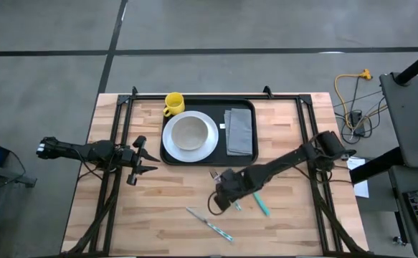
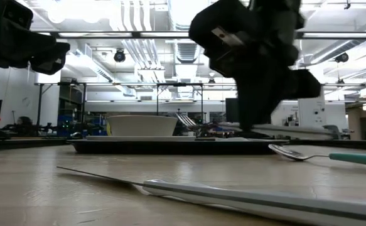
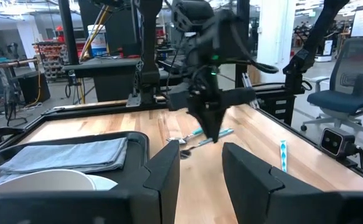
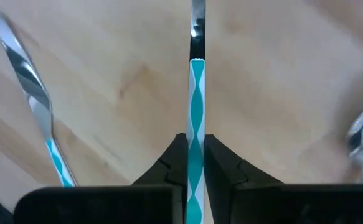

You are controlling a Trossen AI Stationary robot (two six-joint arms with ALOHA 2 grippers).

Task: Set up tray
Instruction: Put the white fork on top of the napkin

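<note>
Tray first: it sits at the far middle of the worktop, already carrying a white plate with a bowl, a folded grey napkin and, at its far left corner, a yellow mug.

On the near side of the tray the right gripper is closed on the teal-and-white handle of a utensil — the right wrist view shows it pinched edge-on between the fingers. A spoon lies just beside it, a knife nearer still.

Judged from this, the step is carrying that utensil to the tray. Done well, it means lifting straight up clear of the spoon, keeping the handle level so it cannot swivel in the pinch, and setting it down beside the napkin, not on the plate.

The left gripper waits open, left of the tray.

No brand, label or readable writing shows.
</note>
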